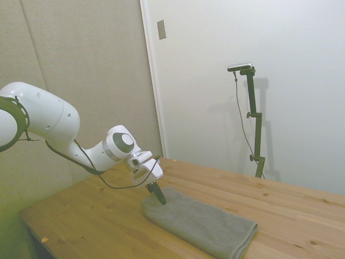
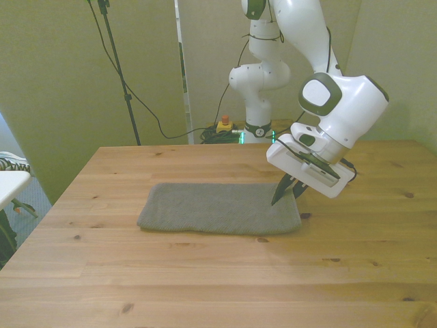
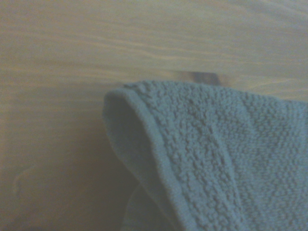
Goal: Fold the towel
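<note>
The grey terry towel (image 2: 215,207) lies flat on the wooden table (image 2: 205,287) as a long folded rectangle, also seen in the side view (image 1: 205,224). My gripper (image 2: 287,199) is tilted down over the towel's end at the front view's right. Its two dark fingers stand apart, open. One fingertip (image 2: 276,201) rests over the cloth and the other sits near the towel's end edge. From the side, the gripper (image 1: 160,198) touches down at the towel's far-left end. In the wrist view a towel corner (image 3: 216,154) with its thick hem fills the lower right of the frame, a lower layer showing beneath it.
Bare wood surrounds the towel on all sides. Behind the table's far edge, cables and a small red-and-yellow button box (image 2: 223,125) lie beside the robot base. A white object (image 2: 10,184) pokes in at the front view's left edge, off the table.
</note>
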Available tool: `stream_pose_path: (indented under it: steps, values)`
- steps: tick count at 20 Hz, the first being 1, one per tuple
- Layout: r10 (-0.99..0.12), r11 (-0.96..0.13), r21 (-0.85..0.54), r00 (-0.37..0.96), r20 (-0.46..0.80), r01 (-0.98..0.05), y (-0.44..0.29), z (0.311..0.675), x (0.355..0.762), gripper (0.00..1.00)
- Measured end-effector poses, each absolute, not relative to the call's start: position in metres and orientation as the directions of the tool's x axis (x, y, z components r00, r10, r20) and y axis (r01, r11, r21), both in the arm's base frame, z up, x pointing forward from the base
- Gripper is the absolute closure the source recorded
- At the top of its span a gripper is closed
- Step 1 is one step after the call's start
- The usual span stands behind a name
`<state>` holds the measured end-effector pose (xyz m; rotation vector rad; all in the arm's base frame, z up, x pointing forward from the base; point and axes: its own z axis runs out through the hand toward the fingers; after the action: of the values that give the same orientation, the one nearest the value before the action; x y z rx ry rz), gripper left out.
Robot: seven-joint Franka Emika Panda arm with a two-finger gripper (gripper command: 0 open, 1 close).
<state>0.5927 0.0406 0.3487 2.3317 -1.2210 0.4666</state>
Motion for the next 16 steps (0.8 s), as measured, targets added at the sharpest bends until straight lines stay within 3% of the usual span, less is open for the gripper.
stream_pose_path:
  steps: [5, 16]
  values:
    - [-0.683, -0.492, 0.19, 0.512, 0.521, -0.849, 0.026, 0.394, 0.585, 1.0]
    - [-0.743, -0.442, 0.117, 0.437, 0.507, -0.889, -0.073, 0.444, 0.568, 1.0]
